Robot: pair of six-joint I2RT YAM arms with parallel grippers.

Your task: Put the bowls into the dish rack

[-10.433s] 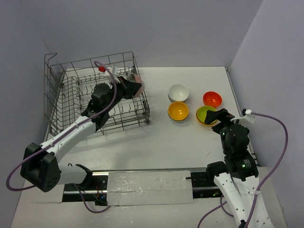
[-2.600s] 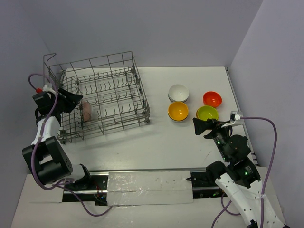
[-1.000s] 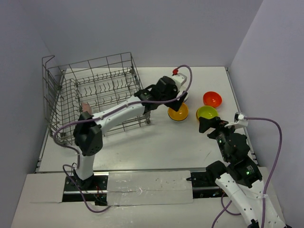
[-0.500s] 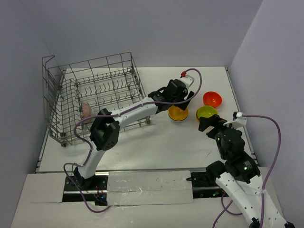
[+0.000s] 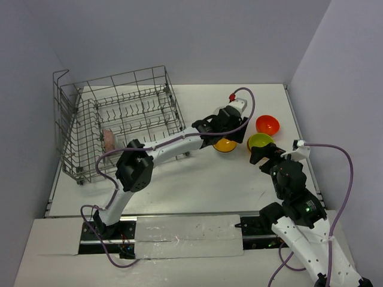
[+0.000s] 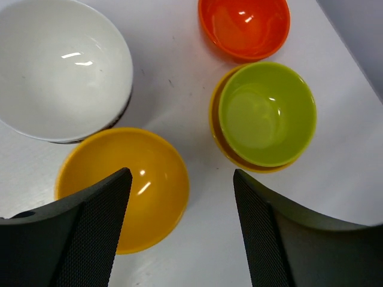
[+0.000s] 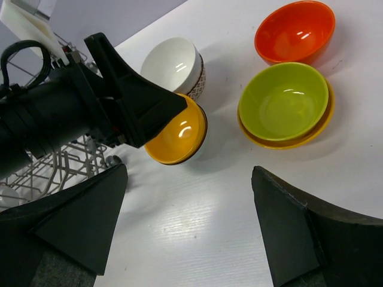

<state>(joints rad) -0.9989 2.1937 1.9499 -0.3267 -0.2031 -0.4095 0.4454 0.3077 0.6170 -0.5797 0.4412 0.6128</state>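
The grey wire dish rack (image 5: pixel 122 113) stands at the far left with a pinkish bowl (image 5: pixel 109 139) on edge inside it. My left gripper (image 5: pixel 225 128) (image 6: pixel 181 179) hangs open over the group of bowls. One finger is above the orange bowl (image 6: pixel 128 185) and the other above bare table beside the lime green bowl (image 6: pixel 267 113). The white bowl (image 6: pixel 60 69) and red bowl (image 6: pixel 244 27) lie beyond. My right gripper (image 5: pixel 257 155) (image 7: pixel 190 173) is open and empty, just short of the lime green bowl (image 7: pixel 282 101).
The lime green bowl sits nested in another orange bowl (image 7: pixel 326 116). The left arm (image 5: pixel 173 140) stretches across from the rack's near right corner to the bowls. Walls close the table (image 5: pixel 203 179) on the left, far and right sides.
The left gripper has shifted right from beside the rack to over the orange and white bowls, and its jaws have opened wide. The right gripper has barely moved.
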